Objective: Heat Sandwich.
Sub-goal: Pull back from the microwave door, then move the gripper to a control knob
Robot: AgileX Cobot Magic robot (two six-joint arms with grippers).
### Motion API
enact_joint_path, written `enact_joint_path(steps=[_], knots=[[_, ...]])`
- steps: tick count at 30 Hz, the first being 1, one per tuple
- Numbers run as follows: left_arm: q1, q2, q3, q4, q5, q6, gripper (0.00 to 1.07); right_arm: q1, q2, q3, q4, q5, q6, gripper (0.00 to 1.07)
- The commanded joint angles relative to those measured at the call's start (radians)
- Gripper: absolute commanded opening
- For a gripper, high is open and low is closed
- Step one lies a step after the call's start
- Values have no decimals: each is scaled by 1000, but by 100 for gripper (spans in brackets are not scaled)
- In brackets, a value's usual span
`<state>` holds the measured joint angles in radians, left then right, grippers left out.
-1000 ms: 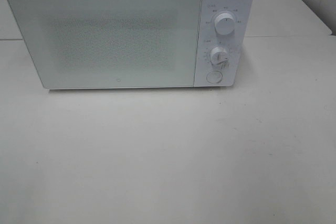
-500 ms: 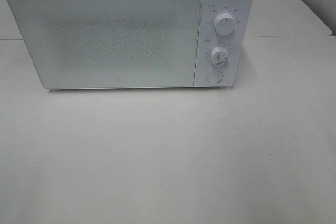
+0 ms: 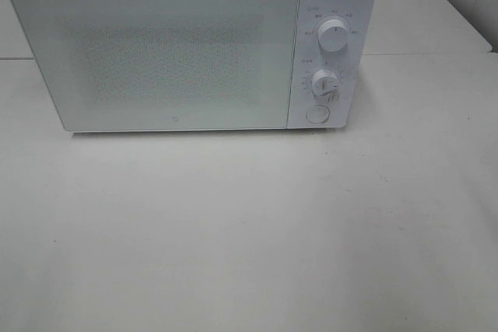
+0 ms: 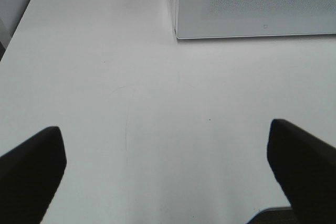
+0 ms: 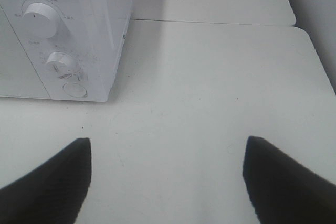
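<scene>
The sandwich is out of view in every frame. A white microwave (image 3: 171, 52) stands at the back of the table with its door shut, and its speckled window shows nothing inside. My left gripper (image 4: 164, 129) is open over bare table, with the microwave's lower front corner (image 4: 178, 35) ahead of it. My right gripper (image 5: 167, 142) is also open with nothing between its fingers, a short way in front of the microwave's control panel (image 5: 52, 51). Neither arm shows in the exterior high view.
The control panel carries an upper knob (image 3: 333, 36), a lower knob (image 3: 324, 83) and a round button (image 3: 316, 114). The white table (image 3: 249, 231) stretches out in front of the microwave. A seam between table sections (image 5: 210, 22) runs behind the microwave.
</scene>
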<state>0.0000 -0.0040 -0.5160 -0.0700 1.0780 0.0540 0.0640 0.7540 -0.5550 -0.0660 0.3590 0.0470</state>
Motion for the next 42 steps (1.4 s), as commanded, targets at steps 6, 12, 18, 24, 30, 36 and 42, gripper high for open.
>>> enact_joint_path(steps=[6,12,18,24,30,36,42], knots=[[1,-20,1,-2,-11,-5,100,-2,119,-5,-1,-134,-1,76],[1,-20,1,-2,-11,-5,100,-2,164,81,-2,-359,-2,76],[1,-20,1,-2,-11,-5,100,-2,208,183,27,-659,-2,76],[1,-20,1,-2,-11,-5,100,-2,247,233,79,-792,-26,76],[1,-20,1,-2,-11,-5,100,-2,300,270,156,-912,-34,76],[1,-20,1,-2,-11,-5,100,21,354,299,204,-1012,-35,76],[1,-20,1,-2,-11,-5,100,184,422,326,357,-1117,-186,76]])
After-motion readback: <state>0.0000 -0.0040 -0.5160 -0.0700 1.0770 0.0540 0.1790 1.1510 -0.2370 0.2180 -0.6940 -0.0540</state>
